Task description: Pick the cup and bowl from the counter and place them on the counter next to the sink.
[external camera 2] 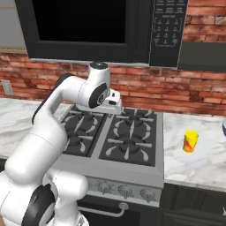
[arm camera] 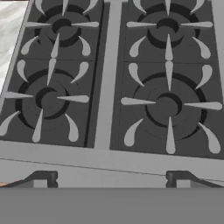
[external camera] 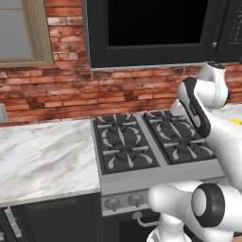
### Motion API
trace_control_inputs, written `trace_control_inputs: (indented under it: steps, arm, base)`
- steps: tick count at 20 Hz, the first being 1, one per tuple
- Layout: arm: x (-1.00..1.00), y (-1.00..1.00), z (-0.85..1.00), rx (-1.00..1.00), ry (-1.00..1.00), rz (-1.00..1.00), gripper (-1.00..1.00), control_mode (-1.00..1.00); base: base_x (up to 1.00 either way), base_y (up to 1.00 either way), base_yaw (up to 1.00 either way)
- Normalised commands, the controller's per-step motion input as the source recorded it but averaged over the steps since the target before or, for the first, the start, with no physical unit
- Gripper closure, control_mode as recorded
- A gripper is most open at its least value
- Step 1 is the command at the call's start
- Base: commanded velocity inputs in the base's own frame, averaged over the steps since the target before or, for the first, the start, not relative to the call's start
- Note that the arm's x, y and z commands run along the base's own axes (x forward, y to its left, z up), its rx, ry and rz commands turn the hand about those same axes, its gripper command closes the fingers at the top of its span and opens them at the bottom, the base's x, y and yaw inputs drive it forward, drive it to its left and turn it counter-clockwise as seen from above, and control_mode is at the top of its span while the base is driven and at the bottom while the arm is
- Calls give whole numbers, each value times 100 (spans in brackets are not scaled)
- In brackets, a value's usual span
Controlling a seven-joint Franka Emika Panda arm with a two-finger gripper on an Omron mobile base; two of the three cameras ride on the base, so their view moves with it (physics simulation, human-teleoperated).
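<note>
Reading the scene from the left, the marble counter [external camera: 42, 156] runs bare up to the stove [external camera: 156, 142], whose four dark burners sit under a black microwave [external camera 2: 101, 26] on the brick wall. Above the burners hangs the tool [arm camera: 111, 178], pointed down at the grates in the hand view, its two fingertips standing wide apart with nothing between them: released and empty.

Right of the stove, on the far stretch of counter, stands the cup [external camera 2: 190, 141], upright, well apart from the tool and a little in from the stove's edge. A corner of yellow at the right edge of the left base view is probably the same cup. At the very right margin of the right base view a pale rounded sliver may be the bowl [external camera 2: 224, 128], too cropped to be sure.

The cup looks small, stiff and light, likely hard plastic or glazed, so smooth and a bit slippery. Its straight sides suit a pinch across the middle of the wall, fingers on opposite sides, low enough to avoid tipping it yet clear of the counter. Being narrow, it could topple if nudged on approach, so coming down squarely over it seems wise. The bowl, being much wider and glossy, would probably be better taken by its rim than across its body.
</note>
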Motion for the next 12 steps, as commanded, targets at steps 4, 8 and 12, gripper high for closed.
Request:
trace_control_inputs:
  steps: [4,8,12]
  arm:
    - [0,-91,0,0,0,0,-100,-100]
    - [0,-96,0,-1,4,0,-100,-100]
    - [-13,-80,0,-1,10,-4,-100,-100]
  base:
    - [0,0,0]
    - [0,0,0]
    - [0,0,0]
